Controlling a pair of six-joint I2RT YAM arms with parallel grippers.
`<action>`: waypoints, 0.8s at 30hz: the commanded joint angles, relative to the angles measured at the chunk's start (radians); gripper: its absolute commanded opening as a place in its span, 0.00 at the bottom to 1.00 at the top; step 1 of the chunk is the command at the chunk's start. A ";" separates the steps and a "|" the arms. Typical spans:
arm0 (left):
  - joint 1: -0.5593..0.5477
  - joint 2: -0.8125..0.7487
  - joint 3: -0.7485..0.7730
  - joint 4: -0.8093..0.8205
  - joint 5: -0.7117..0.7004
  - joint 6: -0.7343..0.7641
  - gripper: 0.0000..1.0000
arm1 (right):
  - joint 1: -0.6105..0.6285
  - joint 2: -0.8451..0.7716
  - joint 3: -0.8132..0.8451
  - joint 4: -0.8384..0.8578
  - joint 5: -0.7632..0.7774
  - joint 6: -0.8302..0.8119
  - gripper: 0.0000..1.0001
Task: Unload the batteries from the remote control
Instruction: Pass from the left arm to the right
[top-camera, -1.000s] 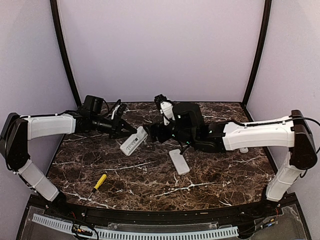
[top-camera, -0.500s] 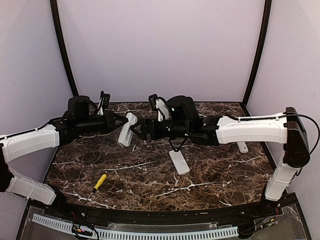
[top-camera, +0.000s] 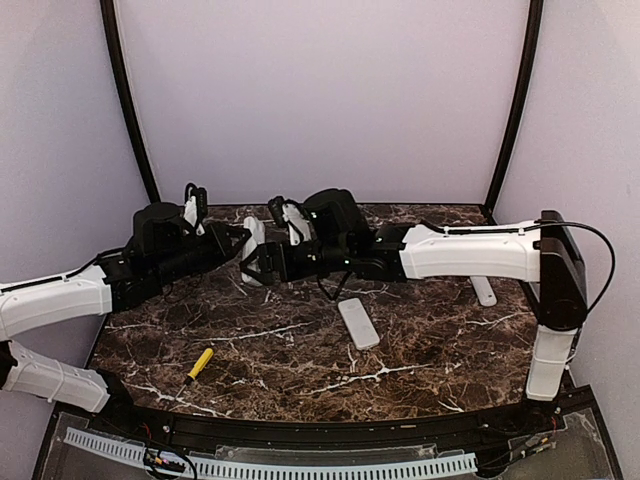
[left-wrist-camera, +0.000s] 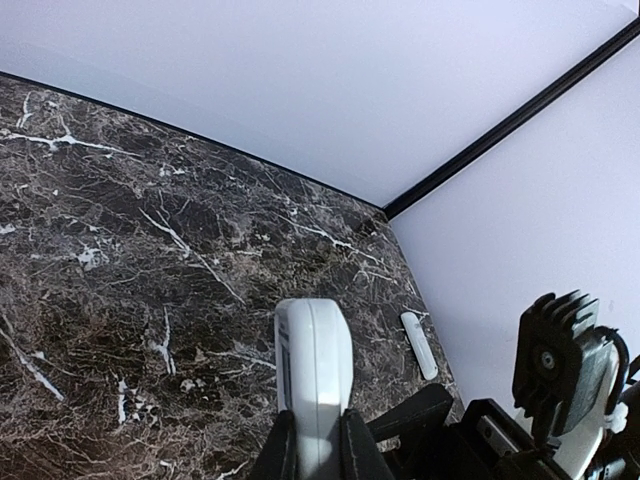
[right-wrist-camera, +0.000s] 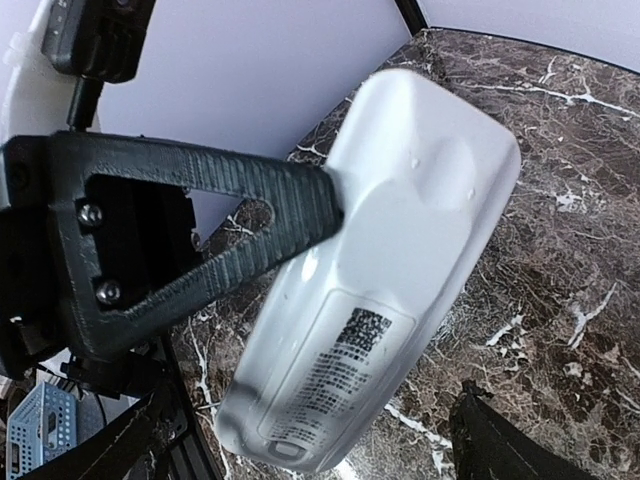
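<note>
The dark marble table (top-camera: 300, 350) is the biggest thing here. Two white arms reach over it from the near edge. The left arm (top-camera: 50, 295) comes in from the left of the lifted remote (top-camera: 252, 235). The right arm (top-camera: 470, 252) comes in from the right of the lifted remote.

The left gripper (left-wrist-camera: 312, 430) is squeezed tight on the lifted remote and holds it up in the air, off the table. One black finger (right-wrist-camera: 200, 230) presses on its side.

The right gripper (right-wrist-camera: 310, 450) is spread wide and holds nothing. Its two fingers (right-wrist-camera: 490, 440) stand on each side of the lifted remote's lower end, with a gap on both sides.

The lifted remote is white and long. Its back shows a printed label (right-wrist-camera: 340, 370).

A second remote (top-camera: 358, 322) lies flat on the table, nearer to the arm bases than the lifted remote and to its right. A small white bar (top-camera: 484, 291) lies far to the right of the lifted remote. A yellow screwdriver (top-camera: 199, 364) lies near the front edge, a little to the left of the lifted remote.

The batteries cannot be seen, so I cannot tell where they are.
</note>
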 joint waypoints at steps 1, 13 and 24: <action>-0.010 -0.025 -0.025 0.043 -0.064 -0.026 0.00 | 0.010 0.056 0.062 -0.058 -0.006 -0.021 0.92; -0.025 -0.035 -0.054 0.050 -0.071 -0.056 0.00 | 0.011 0.122 0.110 -0.029 0.006 -0.030 0.69; -0.026 -0.027 -0.050 0.064 0.013 -0.035 0.00 | 0.002 0.119 0.091 0.005 0.047 -0.046 0.35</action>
